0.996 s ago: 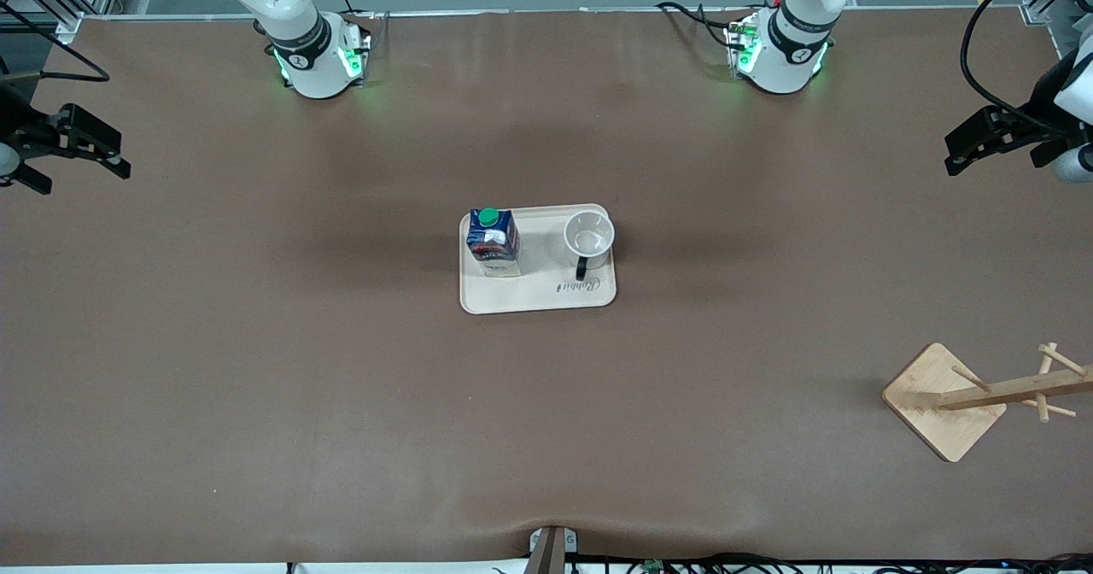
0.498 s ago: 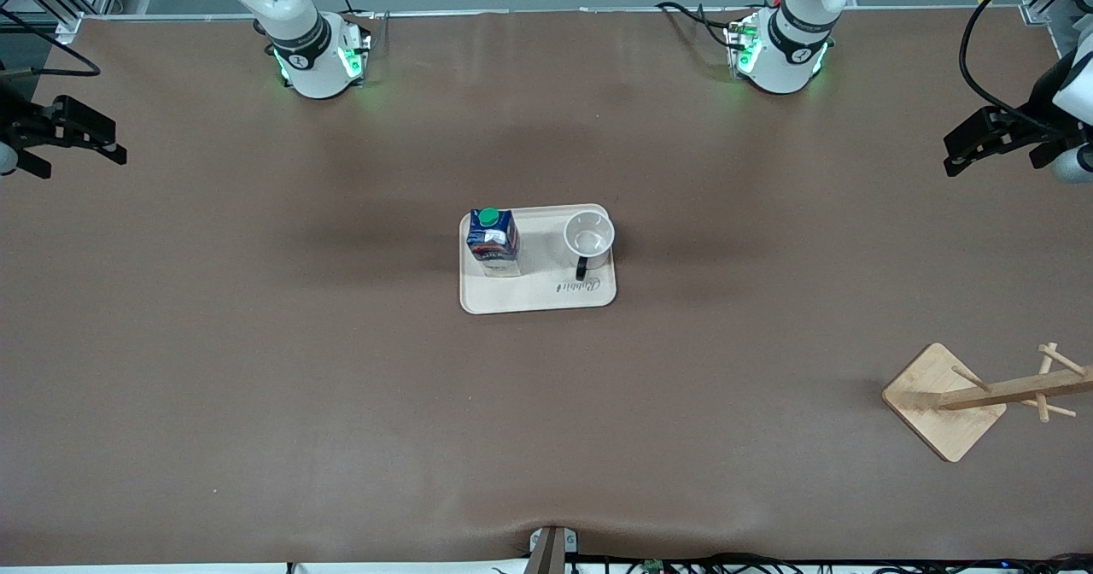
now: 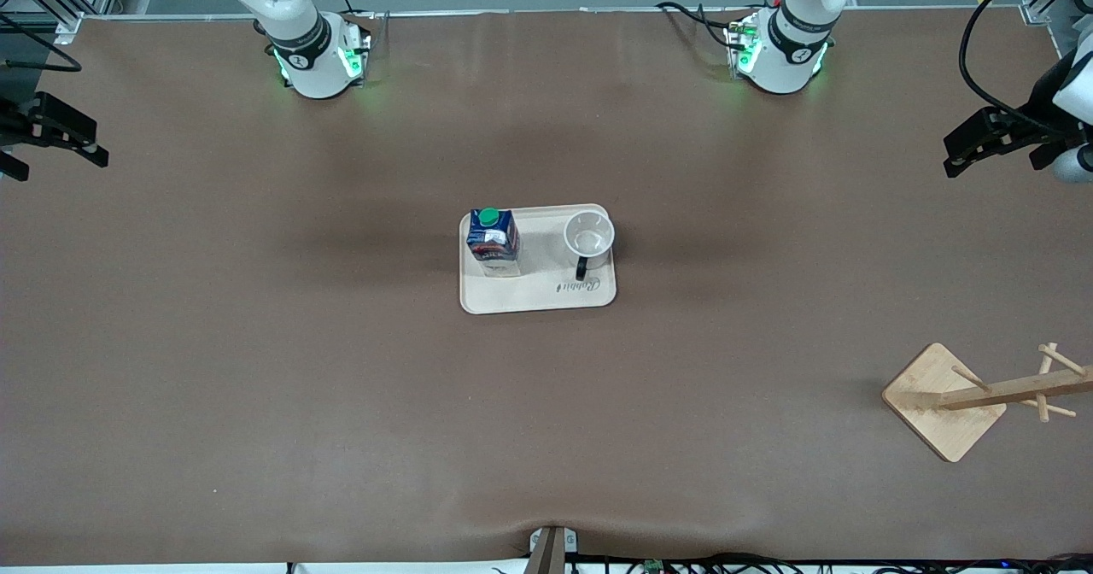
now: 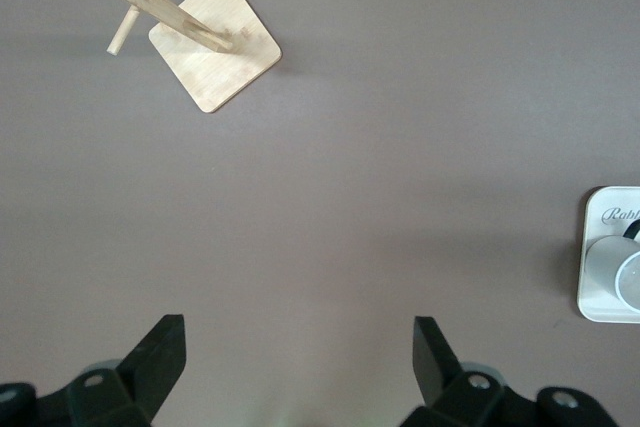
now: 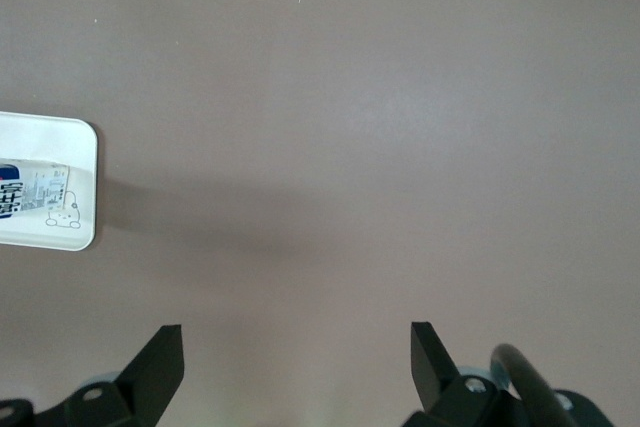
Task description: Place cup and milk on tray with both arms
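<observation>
The cream tray (image 3: 538,297) lies at the table's middle. The dark blue milk carton (image 3: 493,239) with a green cap stands on the tray's end toward the right arm. The white cup (image 3: 589,236) stands upright on the tray's end toward the left arm, its black handle pointing toward the front camera. My left gripper (image 3: 955,154) is open and empty over the table's edge at the left arm's end. My right gripper (image 3: 60,164) is open and empty over the right arm's end. The left wrist view shows its gripper (image 4: 300,347), the tray's corner (image 4: 598,247) and the cup (image 4: 628,282). The right wrist view shows its gripper (image 5: 297,352), the tray (image 5: 85,187) and the milk (image 5: 25,187).
A wooden rack with a square base (image 3: 939,403) and pegs lies near the front camera at the left arm's end; it also shows in the left wrist view (image 4: 215,42). The two arm bases (image 3: 320,57) (image 3: 777,53) stand farthest from the front camera.
My right gripper has drawn back toward the right arm's end of the table and slightly up the view. My left gripper has barely shifted. The tray, milk and cup have not moved.
</observation>
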`<state>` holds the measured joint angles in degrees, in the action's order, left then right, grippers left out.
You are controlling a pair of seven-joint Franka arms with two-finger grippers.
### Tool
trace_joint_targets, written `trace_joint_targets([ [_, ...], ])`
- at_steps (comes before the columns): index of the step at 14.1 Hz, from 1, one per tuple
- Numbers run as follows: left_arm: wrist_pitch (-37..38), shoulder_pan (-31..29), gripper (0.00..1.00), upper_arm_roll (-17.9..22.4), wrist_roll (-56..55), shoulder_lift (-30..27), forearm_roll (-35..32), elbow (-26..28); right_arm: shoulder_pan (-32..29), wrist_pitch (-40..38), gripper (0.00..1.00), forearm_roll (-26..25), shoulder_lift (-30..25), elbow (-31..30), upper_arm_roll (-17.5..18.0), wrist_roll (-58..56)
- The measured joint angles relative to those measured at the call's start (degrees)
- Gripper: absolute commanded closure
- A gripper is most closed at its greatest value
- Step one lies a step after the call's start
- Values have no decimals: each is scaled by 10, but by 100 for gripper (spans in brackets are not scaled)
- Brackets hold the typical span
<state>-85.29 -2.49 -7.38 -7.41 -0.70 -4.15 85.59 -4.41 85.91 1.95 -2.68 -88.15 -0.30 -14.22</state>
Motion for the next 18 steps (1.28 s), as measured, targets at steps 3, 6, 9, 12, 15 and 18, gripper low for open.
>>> trace_joint_targets([
  [3,0,0,0,0,0,0,0,0,0,-1,0,-1,3,9,1,0],
  [6,0,0,0,-1,0,0,0,0,0,-16,0,-7,4,10,2,0],
  [9,0,1,0,-1,0,0,0,0,-7,-23,0,-9,7,10,2,0],
  [12,0,1,0,-1,0,0,0,0,-8,-23,0,-18,8,10,2,0],
  [15,0,1,0,-1,0,0,0,0,-8,-23,0,-29,8,10,2,0],
  [18,0,1,0,-1,0,0,0,0,-9,-23,0,-29,8,10,2,13],
])
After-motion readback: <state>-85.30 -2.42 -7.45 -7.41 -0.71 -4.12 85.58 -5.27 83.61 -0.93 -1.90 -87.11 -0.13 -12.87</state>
